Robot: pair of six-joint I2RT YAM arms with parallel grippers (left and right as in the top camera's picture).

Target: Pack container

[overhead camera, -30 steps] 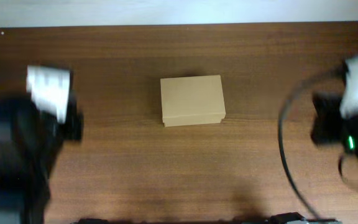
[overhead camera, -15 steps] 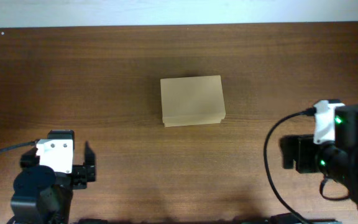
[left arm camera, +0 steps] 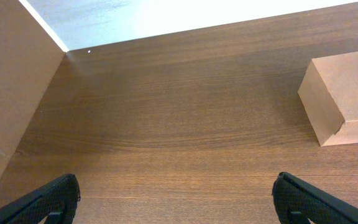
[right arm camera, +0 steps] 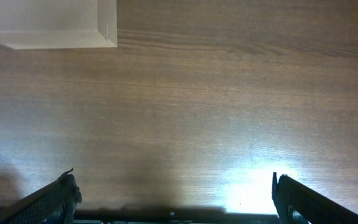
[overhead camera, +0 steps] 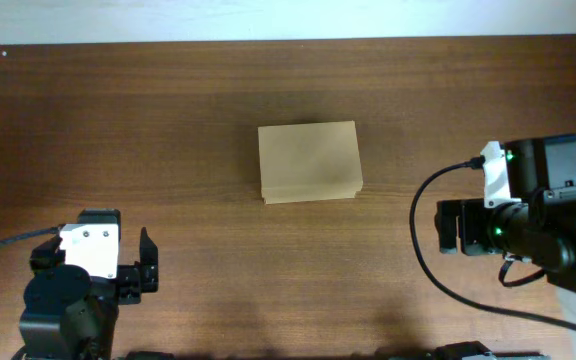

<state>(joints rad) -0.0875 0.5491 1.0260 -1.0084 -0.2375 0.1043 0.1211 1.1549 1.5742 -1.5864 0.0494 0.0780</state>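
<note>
Wooden table (overhead camera: 168, 130), tan container (overhead camera: 309, 160) at centre (closed)

The left gripper (overhead camera: 144, 266) is coming down from a blurred spot higher along the left edge to the near-left corner of the table (overhead camera: 288, 270) — sharp now, and settling there. The right gripper (overhead camera: 449, 226) is pulling in from the far right edge toward the middle — over the last half second it is edging slightly away from the near edge.
</note>
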